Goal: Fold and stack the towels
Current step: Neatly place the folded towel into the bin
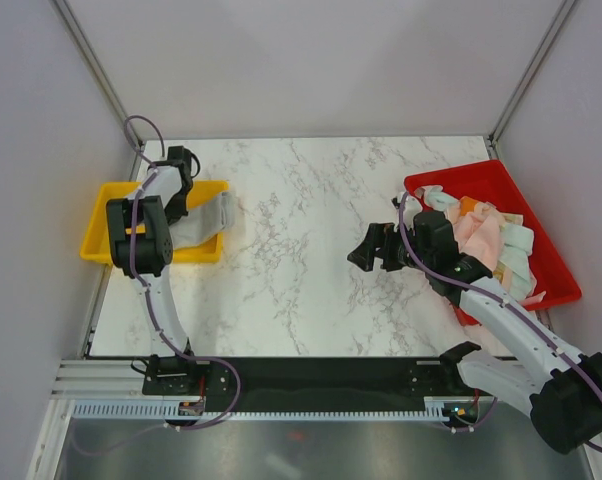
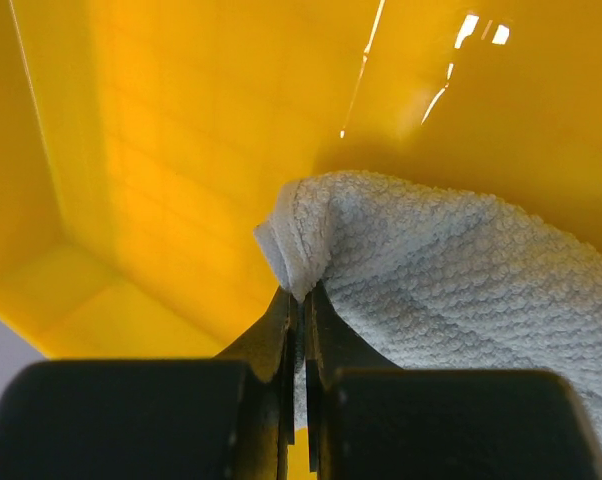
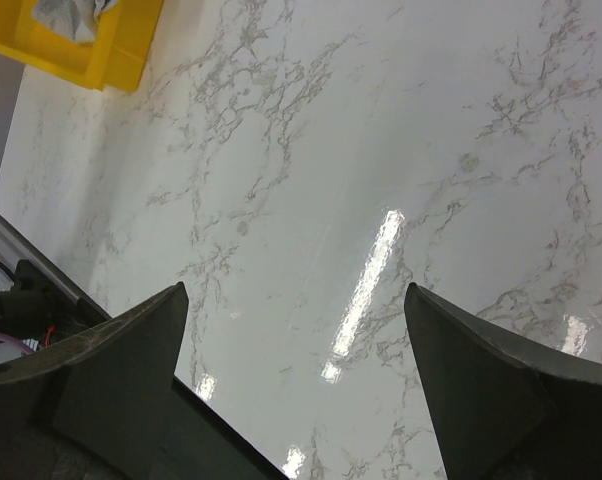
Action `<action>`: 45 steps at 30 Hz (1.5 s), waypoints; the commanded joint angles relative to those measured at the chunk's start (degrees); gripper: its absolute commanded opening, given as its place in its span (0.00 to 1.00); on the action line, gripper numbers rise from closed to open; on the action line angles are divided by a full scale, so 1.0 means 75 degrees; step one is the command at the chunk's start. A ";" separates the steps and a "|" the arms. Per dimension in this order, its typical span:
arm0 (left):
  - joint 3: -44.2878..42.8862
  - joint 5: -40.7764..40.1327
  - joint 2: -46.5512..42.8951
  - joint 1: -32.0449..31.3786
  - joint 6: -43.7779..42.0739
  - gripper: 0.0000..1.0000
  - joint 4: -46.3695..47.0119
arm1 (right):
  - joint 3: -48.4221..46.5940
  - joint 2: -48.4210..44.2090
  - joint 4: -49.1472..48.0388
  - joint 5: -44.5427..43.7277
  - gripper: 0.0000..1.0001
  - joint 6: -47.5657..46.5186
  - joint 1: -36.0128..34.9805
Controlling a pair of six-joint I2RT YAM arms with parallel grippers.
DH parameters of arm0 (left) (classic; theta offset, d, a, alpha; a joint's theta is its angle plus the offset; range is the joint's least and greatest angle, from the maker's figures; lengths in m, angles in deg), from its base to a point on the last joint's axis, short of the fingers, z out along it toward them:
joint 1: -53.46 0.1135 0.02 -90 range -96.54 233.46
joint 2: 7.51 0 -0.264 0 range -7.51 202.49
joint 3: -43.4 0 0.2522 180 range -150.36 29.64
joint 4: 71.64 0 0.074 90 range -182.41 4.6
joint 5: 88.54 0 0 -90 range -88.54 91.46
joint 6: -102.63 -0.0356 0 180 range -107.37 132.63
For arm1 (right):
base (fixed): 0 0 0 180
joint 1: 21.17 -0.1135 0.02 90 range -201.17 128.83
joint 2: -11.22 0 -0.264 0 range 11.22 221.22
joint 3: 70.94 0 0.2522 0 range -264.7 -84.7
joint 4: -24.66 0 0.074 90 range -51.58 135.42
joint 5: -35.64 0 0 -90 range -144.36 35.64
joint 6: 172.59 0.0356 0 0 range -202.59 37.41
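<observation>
I start from the marble table (image 1: 301, 250), which has a yellow bin (image 1: 101, 225) at its left edge and a red bin (image 1: 481, 180) at its right. The red bin holds a loose pile (image 1: 486, 240) of towels in pink, mint and orange, none of them folded as far as I can tell. One grey towel (image 2: 461, 270) lies in the yellow bin, draped over its right wall onto the table. My left gripper (image 2: 301, 300) is down inside that bin, its jaws pressed almost together on a bunched edge of the grey towel. My right gripper (image 3: 296, 290) hovers over bare table just left of the red bin, spread as wide as it goes and holding nothing. I read this as setting the grey towel down as the base of the stack. To do it well, I want to draw the pinched edge further into the bin so the overhang comes off the wall. Then I would lower until the cloth lies flat on the floor, and only then let go. I should lift straight up afterwards, since a sideways exit could drag the fold open.
</observation>
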 commanded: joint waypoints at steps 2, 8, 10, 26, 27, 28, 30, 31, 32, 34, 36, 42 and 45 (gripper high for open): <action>-0.0153 -0.0208 0.0053 0.0220 0.0077 0.02 0.0271 | -0.0293 -0.0005 -0.0232 -0.0118 0.98 -0.0130 0.0034; -0.0527 -0.0360 0.0263 0.0467 0.0019 0.02 0.0283 | -0.0328 -0.0005 -0.0244 -0.0141 0.98 -0.0129 0.0034; -0.0761 -0.0430 0.0486 0.0479 -0.0075 0.02 0.0282 | -0.0363 0.0007 -0.0232 -0.0130 0.98 -0.0118 0.0034; -0.1886 -0.0818 0.0826 0.0936 0.0065 0.39 0.0295 | -0.0738 0.0241 -0.0185 -0.0106 0.98 -0.0188 0.0034; -0.1945 -0.0725 0.0827 0.0936 0.0100 0.52 0.0259 | -0.0750 0.0253 -0.0174 -0.0083 0.98 -0.0176 0.0034; -0.2027 -0.0654 0.0792 0.0936 0.0158 0.55 0.0213 | -0.0750 0.0265 -0.0174 -0.0083 0.98 -0.0176 0.0034; -0.2051 -0.0514 0.0512 0.0901 0.0334 0.60 0.0131 | -0.0762 0.0265 -0.0150 -0.0118 0.98 -0.0176 0.0034; -0.2063 -0.0536 0.0406 0.0877 0.0381 0.66 0.0119 | -0.0762 0.0265 -0.0127 -0.0118 0.98 -0.0165 0.0034; -0.2051 -0.0502 0.0254 0.0854 0.0416 0.68 0.0084 | -0.0785 0.0253 -0.0127 -0.0118 0.98 -0.0153 0.0034; -0.2040 -0.0396 -0.0215 0.0760 0.0440 0.72 0.0060 | -0.0820 0.0218 -0.0080 -0.0130 0.98 -0.0141 0.0034; -0.1958 0.0000 -0.0520 0.0632 0.0603 0.74 0.0037 | -0.0867 0.0172 0.0002 -0.0141 0.98 -0.0118 0.0034; -0.0836 0.1520 -0.1552 0.0280 0.1340 0.74 0.0083 | -0.1055 0.0113 0.0142 -0.0188 0.98 -0.0013 0.0034; -0.0248 0.2554 -0.1728 0.0280 0.1705 0.70 0.0376 | -0.1160 0.0136 0.0166 -0.0212 0.98 0.0023 0.0034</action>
